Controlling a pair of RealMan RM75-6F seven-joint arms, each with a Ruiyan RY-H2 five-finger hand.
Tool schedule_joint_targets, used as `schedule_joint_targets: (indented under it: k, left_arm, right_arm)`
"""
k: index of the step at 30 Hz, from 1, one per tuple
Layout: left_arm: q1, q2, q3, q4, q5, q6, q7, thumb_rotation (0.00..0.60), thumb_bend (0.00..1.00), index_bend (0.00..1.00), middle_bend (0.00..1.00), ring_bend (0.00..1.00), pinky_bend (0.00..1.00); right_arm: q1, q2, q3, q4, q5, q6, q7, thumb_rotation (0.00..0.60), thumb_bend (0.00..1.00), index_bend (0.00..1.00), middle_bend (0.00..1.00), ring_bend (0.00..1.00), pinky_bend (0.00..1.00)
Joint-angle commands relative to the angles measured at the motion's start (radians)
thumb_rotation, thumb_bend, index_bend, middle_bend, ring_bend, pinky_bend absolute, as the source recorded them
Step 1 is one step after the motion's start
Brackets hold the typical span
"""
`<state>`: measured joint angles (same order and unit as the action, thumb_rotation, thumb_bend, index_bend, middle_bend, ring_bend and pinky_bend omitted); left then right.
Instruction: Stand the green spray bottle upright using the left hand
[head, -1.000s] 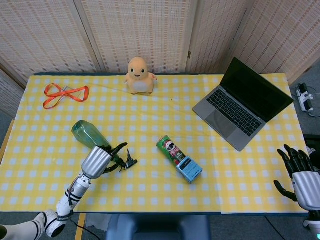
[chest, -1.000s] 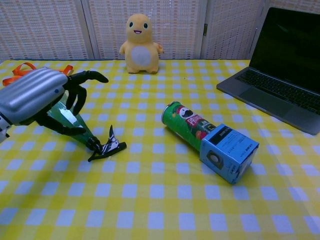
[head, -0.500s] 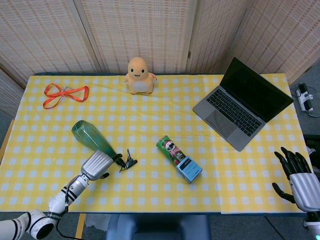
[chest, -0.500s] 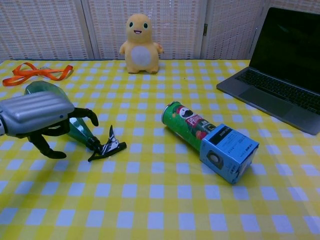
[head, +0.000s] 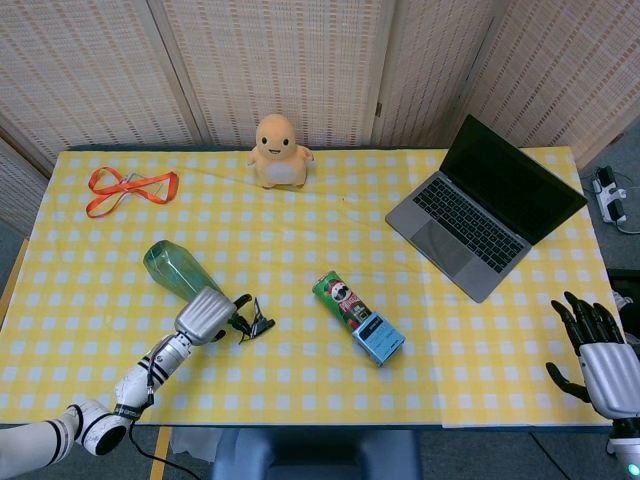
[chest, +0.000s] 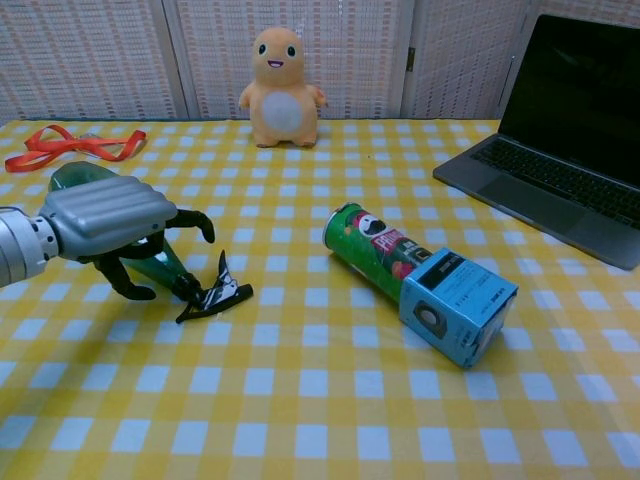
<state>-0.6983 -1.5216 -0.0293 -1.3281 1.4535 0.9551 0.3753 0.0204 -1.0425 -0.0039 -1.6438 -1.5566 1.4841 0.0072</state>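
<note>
Green spray bottle (head: 182, 273) lying on its side on the yellow checked tablecloth (head: 300, 230), nozzle toward the Pringles can (head: 345, 302). Left hand (head: 205, 315) arches over its neck; grasp cannot be told. Right hand (head: 600, 355) off-table, fingers spread, empty.

The left hand (chest: 105, 222) has moved down over the green spray bottle (head: 178, 272).

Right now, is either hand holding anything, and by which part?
Cannot tell for the left hand, arched over the lying green spray bottle's neck. Right hand holds nothing.
</note>
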Motion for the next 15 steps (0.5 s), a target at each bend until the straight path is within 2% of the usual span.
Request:
schedule_joint_targets:
  k: [1,10,13,15]
  left_arm:
    - [-0.012,-0.016,-0.006,0.034,-0.019,-0.023,0.014,0.6,0.22,0.29,1.0,1.0,1.0]
    - [-0.006,-0.073,-0.006,0.126,-0.052,-0.027,0.085,0.6,0.23,0.32,1.0,1.0,1.0]
    - [-0.005,-0.075,-0.009,0.133,-0.068,-0.031,0.105,0.6,0.24,0.38,1.0,1.0,1.0]
    - [-0.003,-0.076,-0.011,0.136,-0.075,-0.028,0.116,0.6,0.26,0.46,1.0,1.0,1.0]
  right_arm:
    - [0.001,0.001,0.003,0.001,0.006,-0.002,0.002,0.6,0.33,0.0,0.0,0.0,0.0]
    - [-0.001,0.003,0.011,-0.004,0.029,-0.006,-0.008,0.6,0.33,0.0,0.0,0.0,0.0]
    - [0.001,0.002,0.011,-0.003,0.032,-0.014,-0.008,0.6,0.33,0.0,0.0,0.0,0.0]
    - [0.003,0.002,0.011,-0.003,0.033,-0.019,-0.008,0.6,0.33,0.0,0.0,0.0,0.0]
